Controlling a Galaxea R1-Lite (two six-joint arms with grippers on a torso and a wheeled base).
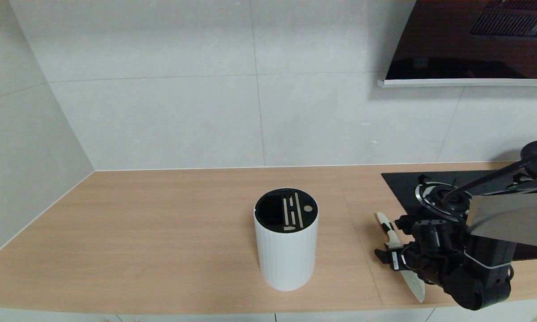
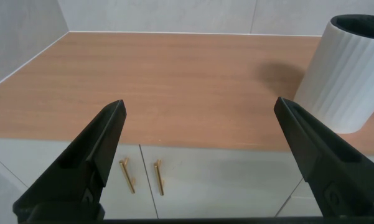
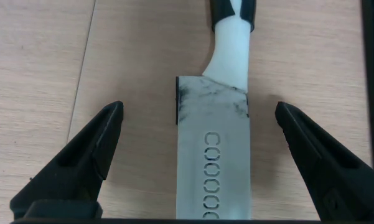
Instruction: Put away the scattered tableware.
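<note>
right gripper (image 3: pixel 198 106): spread wide over knife (image 3: pixel 215 168) | knife: white blade, oval row, white-black handle | left gripper (image 2: pixel 200 104): wide

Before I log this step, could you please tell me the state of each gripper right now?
Left gripper: open, empty.
Right gripper: open, over the knife, not gripping it.

One knife (image 3: pixel 213 155), one white ribbed holder (image 1: pixel 287 255) — and two brass cabinet handles (image 2: pixel 127 175).
</note>
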